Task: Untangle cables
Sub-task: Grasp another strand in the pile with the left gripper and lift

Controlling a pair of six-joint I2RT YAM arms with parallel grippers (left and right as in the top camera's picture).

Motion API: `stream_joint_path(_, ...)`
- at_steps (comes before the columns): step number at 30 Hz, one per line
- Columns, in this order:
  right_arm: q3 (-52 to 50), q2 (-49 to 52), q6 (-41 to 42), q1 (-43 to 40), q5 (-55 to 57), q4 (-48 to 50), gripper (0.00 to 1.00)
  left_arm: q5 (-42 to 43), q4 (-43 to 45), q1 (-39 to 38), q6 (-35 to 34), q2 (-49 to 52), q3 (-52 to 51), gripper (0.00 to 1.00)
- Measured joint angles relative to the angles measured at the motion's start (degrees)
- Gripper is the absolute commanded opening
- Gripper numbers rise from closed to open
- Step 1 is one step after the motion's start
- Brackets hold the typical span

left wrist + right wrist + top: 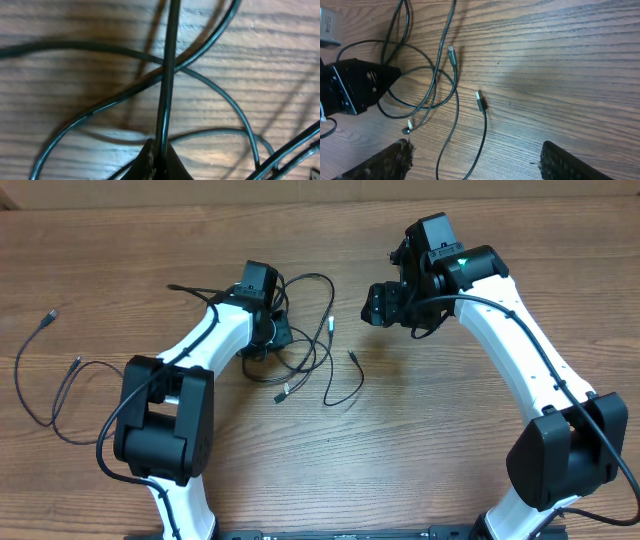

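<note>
Left claw (159,161) pinches one of the cables (167,75); right claw (477,160) gapes empty; most look tangled in the middle

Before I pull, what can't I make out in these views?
Left wrist: too close and blurred; the strand in the shut left pincer runs off the top edge, so which cable it is is unclear.
Overhead: that grip hides under the left wrist housing; crossings in the cables are too small to sort.
Right wrist: the same housing covers part of the tangle; cords leave the top edge.
</note>
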Motion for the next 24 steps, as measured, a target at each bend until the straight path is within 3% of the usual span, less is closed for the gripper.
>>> stream_joint_path(8,0.00,0.00,0.02,0.00,-0.02,0.44,0.81,7.21,-4.09,0.00,-1.86,-3.08,12.15,0.04)
stream_joint_path(14,0.00,0.00,0.02,0.00,0.02,1.14,0.79,11.93,-6.64,-1.11,-2.95,-13.60,23.54,0.04)
stream_joint_path(24,0.00,0.00,0.02,-0.24,1.07,2.58,0.80,12.31,-3.19,-6.75,-5.90,-28.26,29.68,0.04)
